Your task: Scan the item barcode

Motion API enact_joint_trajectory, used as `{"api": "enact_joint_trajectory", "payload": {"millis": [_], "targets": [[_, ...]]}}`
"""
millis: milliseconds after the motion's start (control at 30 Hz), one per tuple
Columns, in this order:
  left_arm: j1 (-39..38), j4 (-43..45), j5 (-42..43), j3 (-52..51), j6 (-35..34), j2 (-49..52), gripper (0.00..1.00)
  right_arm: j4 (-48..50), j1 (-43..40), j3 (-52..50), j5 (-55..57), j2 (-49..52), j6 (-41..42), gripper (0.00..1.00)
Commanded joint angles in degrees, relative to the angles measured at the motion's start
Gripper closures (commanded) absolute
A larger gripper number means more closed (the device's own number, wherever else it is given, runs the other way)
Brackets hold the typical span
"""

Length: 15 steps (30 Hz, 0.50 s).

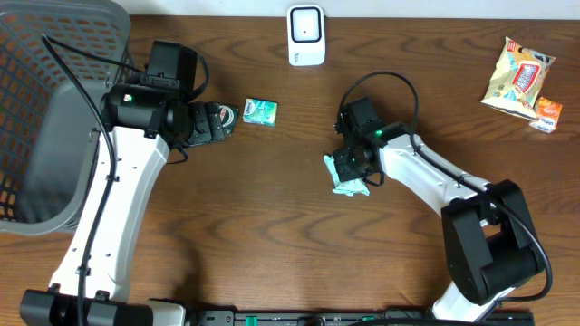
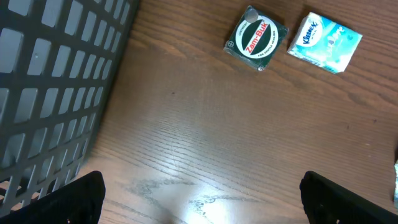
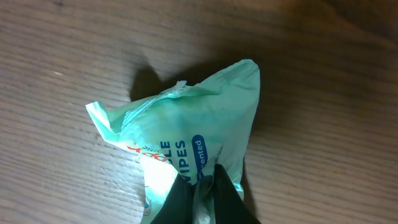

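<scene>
The soft, light wipes pack [image 3: 186, 124] lies near the middle of the desk [image 1: 272, 235], its edge clamped in the right jaws; being limp, slick film, it likely needs a firm fold held, while the left jaws stand wide apart, empty.

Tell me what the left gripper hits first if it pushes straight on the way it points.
Probably bare table just ahead of the open left gripper, which seems tilted down; if it runs level, the green tin comes first. Depth is unclear.
</scene>
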Motion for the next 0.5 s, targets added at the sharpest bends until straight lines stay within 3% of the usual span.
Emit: {"api": "enact_joint_trajectory", "payload": {"millis": [0,167,367,467], "targets": [[0.11,-0.11,-0.94,0.07,-0.28,-0.09,0.01,0.61,0.96,1.49,-0.09,0.44,1.44,0.99],[0.11,-0.11,-0.94,0.07,-0.28,-0.09,0.01,3.21,0.94,9.09,0.39,0.39,1.44,0.99],[0.11,-0.11,-0.94,0.07,-0.28,-0.09,0.01,13.53,0.94,13.11,1.20,0.39,2.54,0.99],[0.11,-0.11,-0.94,0.07,-0.28,-0.09,0.01,10.60,0.90,13.16,1.75,0.39,2.78,0.99]]}}
